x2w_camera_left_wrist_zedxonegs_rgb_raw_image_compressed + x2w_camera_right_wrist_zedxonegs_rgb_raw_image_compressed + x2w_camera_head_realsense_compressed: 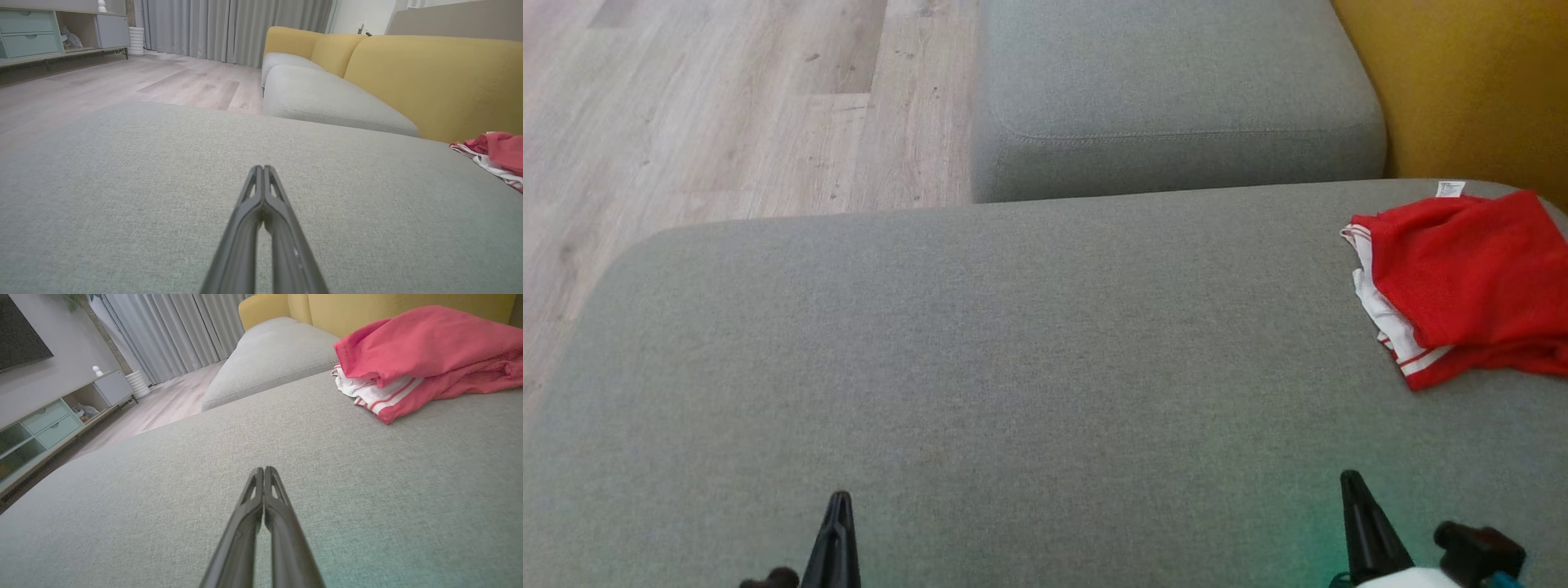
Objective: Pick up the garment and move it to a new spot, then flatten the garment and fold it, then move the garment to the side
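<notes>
The garment (1462, 282) is red with white striped trim, folded into a loose bundle at the far right of the grey cushion (980, 367); it also lies at the right edge of the left wrist view (500, 153) and at the upper right of the right wrist view (421, 355). My left gripper (840, 500) sits low at the near left, shut and holding nothing, fingers pressed together (263, 168). My right gripper (1350, 478) is at the near right, shut and empty (264, 469), well short of the garment.
A second grey seat cushion (1176, 90) lies beyond, with a yellow sofa back (1470, 82) on the right. Wood floor (727, 106) is to the left. A cabinet with teal drawers (28, 32) and grey curtains (237, 28) stand across the room.
</notes>
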Robot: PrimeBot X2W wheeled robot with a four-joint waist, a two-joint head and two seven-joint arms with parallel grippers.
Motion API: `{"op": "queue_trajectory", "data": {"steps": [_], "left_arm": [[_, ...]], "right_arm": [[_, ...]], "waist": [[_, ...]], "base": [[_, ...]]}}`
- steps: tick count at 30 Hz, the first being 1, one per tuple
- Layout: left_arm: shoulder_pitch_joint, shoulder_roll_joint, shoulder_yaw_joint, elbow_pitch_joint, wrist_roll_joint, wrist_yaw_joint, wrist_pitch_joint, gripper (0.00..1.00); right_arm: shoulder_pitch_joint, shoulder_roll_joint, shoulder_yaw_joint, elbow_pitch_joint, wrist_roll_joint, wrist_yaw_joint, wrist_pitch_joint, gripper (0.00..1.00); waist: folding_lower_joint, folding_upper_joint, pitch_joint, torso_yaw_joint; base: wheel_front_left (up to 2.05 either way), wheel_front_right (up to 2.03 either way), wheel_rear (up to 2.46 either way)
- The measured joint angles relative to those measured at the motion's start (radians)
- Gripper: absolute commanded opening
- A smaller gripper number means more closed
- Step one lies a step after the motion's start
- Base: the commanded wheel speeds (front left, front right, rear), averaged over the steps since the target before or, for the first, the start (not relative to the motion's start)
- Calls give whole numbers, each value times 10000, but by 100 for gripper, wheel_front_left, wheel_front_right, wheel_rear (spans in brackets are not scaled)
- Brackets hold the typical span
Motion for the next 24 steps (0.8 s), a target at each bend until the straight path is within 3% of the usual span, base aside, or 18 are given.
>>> {"op": "queue_trajectory", "data": {"steps": [24], "left_arm": [[-544,25,412,100,-2949,-368,612,0]], "right_arm": [[-405,65,-412,-169,2650,0,648,0]], "waist": [[0,0,215,-83]], "base": [[0,0,0]]}}
